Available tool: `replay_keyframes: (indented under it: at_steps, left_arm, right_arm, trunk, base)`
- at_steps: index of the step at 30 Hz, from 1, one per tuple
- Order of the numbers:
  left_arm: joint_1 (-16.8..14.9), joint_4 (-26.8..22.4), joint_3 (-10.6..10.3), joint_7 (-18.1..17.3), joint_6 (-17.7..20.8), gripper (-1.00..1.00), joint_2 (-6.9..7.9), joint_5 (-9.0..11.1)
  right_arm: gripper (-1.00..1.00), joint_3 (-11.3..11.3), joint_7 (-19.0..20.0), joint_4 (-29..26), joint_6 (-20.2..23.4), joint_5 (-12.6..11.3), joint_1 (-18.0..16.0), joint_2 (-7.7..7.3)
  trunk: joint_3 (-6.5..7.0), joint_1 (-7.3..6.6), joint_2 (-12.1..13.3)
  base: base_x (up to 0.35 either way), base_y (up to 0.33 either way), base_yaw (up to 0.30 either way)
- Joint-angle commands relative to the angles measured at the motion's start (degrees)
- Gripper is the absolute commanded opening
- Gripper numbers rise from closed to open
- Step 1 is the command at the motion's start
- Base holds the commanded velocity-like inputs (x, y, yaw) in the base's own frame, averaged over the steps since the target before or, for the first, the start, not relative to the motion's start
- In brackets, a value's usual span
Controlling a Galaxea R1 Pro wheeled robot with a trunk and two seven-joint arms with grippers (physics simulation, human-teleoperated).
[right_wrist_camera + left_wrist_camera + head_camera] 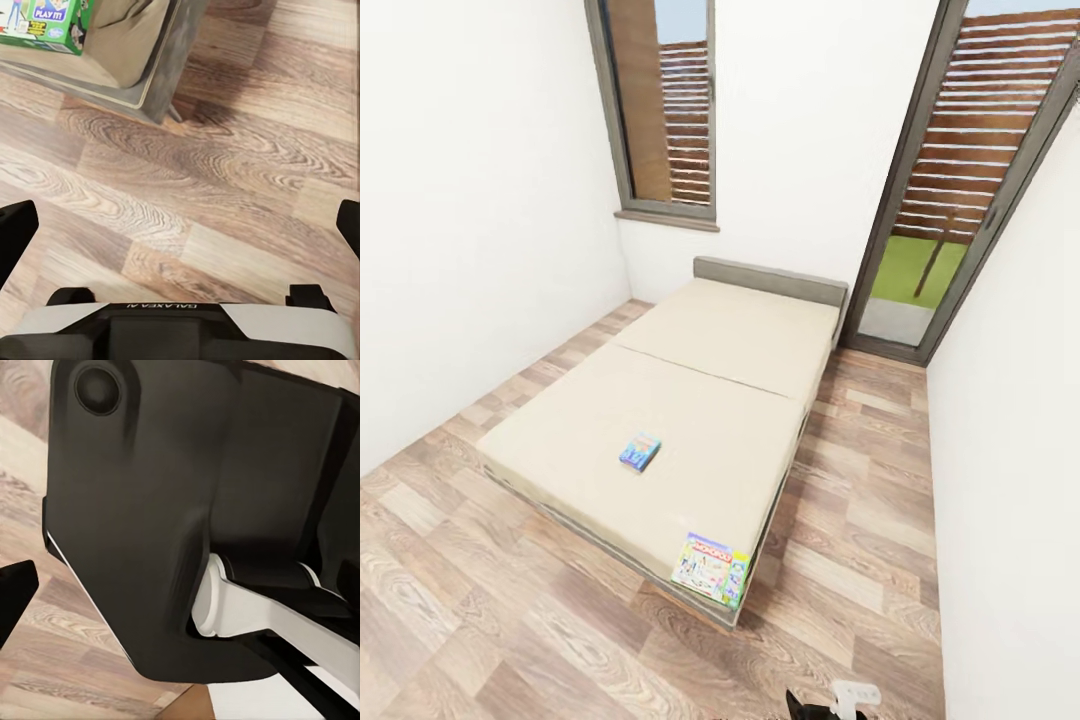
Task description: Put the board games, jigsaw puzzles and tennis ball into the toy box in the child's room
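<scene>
So the two board games are both sitting on the bed (690,400): the small blue board game (640,452) lies flat out on the mattress, roughly mid-width in the near half, and the larger green-edged board game (710,570) is flat right at the near corner, its edge about level with the mattress edge. The two are well apart. The bed has a beige mattress with a seam across it and a grey headboard (770,280) up against the far wall, between a tall window (665,110) and a glass door (960,190). Wood-plank floor (480,620) all around. The right gripper (180,232) hangs over bare floor just off that corner, fingers spread wide with nothing between them. The left gripper's state I can't tell; its camera mostly faces the robot's dark body (165,510).
</scene>
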Motion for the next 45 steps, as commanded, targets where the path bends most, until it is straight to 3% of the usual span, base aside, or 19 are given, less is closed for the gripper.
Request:
replay_keyframes:
  at_steps: [1, 10, 15, 23, 32, 36, 45]
  left_arm:
    - [0.0, 0.1, 0.3, -0.2, 0.0, 1.00, 0.02, 0.1]
    - [0.0, 0.1, 0.3, -0.2, 0.0, 1.00, 0.19, 0.0]
    - [0.0, 0.1, 0.4, -0.2, 0.0, 1.00, 1.72, 0.1]
    - [0.0, -0.1, 0.5, -0.2, -0.7, 1.00, 5.41, 0.2]
    - [0.0, -0.3, 0.3, -0.2, -4.4, 1.00, 6.46, 0.0]
    - [0.0, -0.4, 0.1, -0.2, -5.1, 1.00, 7.60, -0.2]
    - [0.0, -0.4, -0.1, -0.2, -7.6, 1.00, 8.21, -0.2]
  right_arm:
    - [1.00, -0.2, 0.5, 0.1, -0.1, -0.6, 0.0, 0.04]
    - [1.00, -0.2, 0.5, 0.1, -0.1, -0.6, 0.0, 0.00]
    - [1.00, -0.2, 0.5, 0.1, -0.1, -0.6, 0.0, 0.02]
    - [1.00, -0.2, 0.5, 0.1, -0.1, -0.6, 0.0, 0.02]
    - [1.00, -0.2, 0.5, 0.1, -0.1, -0.6, 0.0, -0.04]
    - [1.00, -0.2, 0.5, 0.1, -0.1, -0.6, 0.0, -0.04]
    - [1.00, -0.2, 0.5, 0.1, -0.1, -0.6, 0.0, -0.01]
  trunk:
    - [-0.17, 0.02, -0.1]
    - [-0.87, 0.02, -0.1]
    - [-1.26, 0.02, -0.1]
    - [-1.88, 0.02, -0.1]
    - [-2.27, 0.02, -0.1]
    - [-2.28, 0.02, -0.1]
    - [-1.99, 0.02, -0.1]
  base:
    - [0.000, 0.000, -0.166]
    - [0.000, 0.000, -0.165]
    - [0.000, 0.020, -0.165]
    - [0.000, 0.170, -0.165]
    - [0.000, 0.094, -0.191]
    - [0.000, 0.078, -0.252]
    - [0.000, 0.066, -0.258]
